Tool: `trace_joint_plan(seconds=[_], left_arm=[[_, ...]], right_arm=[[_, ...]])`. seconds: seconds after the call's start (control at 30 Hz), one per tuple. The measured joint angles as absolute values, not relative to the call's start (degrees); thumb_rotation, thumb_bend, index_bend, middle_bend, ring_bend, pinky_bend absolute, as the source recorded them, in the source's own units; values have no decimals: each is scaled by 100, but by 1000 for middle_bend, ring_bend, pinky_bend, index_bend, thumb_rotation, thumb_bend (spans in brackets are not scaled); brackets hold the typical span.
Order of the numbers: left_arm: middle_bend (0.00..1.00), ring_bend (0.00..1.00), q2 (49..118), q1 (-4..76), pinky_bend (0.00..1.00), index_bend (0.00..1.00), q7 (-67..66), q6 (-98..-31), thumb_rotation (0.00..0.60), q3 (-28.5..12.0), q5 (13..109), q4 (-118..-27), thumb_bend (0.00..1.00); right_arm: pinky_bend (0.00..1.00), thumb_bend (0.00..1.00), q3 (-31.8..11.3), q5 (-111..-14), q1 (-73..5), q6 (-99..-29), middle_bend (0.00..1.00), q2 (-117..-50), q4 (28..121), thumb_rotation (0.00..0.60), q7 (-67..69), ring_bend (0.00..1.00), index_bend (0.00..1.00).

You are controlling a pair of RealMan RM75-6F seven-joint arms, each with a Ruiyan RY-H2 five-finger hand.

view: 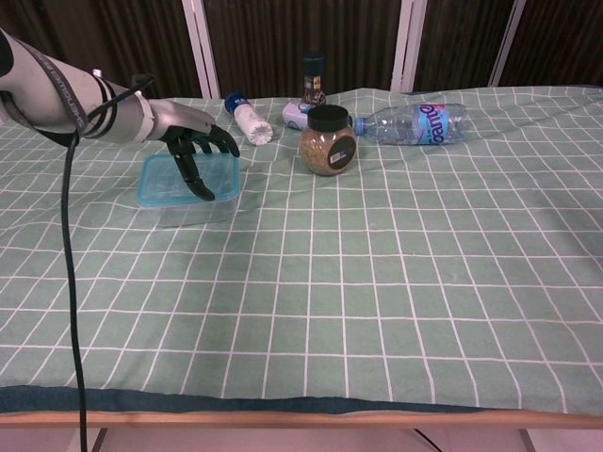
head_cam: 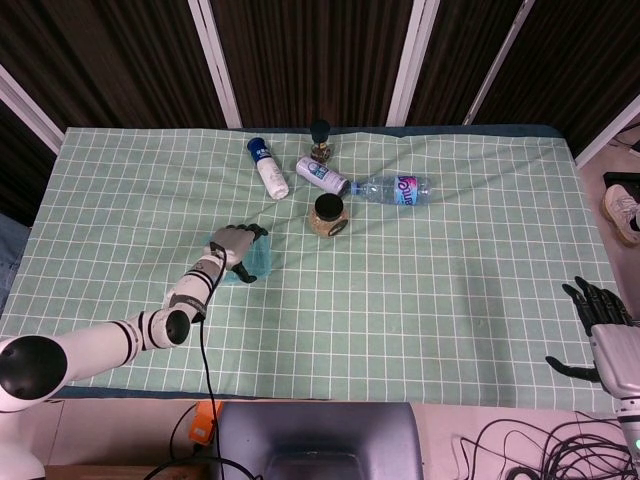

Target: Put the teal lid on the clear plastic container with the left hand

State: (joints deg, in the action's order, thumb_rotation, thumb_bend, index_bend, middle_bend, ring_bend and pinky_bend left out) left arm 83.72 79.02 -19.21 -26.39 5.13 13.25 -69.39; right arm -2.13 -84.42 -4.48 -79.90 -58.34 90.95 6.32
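Teal lid [view: 160, 175] already sat on the clear plastic container [view: 193, 209], left of the brown jar [view: 327, 141]. Left hand [view: 193, 151] hovered over the lid, fingers spread and pointing down, gripping nothing; contact unclear. Likely only seating and withdrawal were left.

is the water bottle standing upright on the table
No, the water bottle lies on its side on the checked tablecloth, to the right of the black-lidded jar.
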Motion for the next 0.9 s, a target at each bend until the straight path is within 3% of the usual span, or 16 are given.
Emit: trace_joint_plan(seconds=[0.13,0.27,0.33,0.47,0.6,0.9], left_arm=[[539,535,8386,7891,472,292,-1823,-2593,600,523,1379,-6899,276],[426,324,8367,7847,315,231,-1721,-2637,600,468,1508,-6919,276],[297,195,8343,7815,208,156,-1658,-2655,600,422,1602,-6939,275],[37,21,8289,7738,113,26,-1522,-2673,600,329,1779,-6988,277],[0,0,8265,7639,29,0,-1426,-2768,600,251,1992,-7025,281],[0,0,8189,7468,11,0,-1315,-2888,600,178,2211,-7093,267]], right_arm=[[0,196,-208,-8445,-442,-7995,0,-5834,9086,600,642,0,0],[0,196,-210,-8456,-441,-8006,0,-5832,9092,600,647,0,0],[0,196,-215,-8450,-444,-8004,0,-5829,9093,600,649,0,0],[0,196,-208,-8460,-440,-8007,0,-5830,9091,600,646,0,0],[0,196,-208,-8465,-430,-8028,0,-5828,9094,600,641,0,0],[0,196,-206,-8463,-433,-8019,0,-5831,9100,600,615,0,0]])
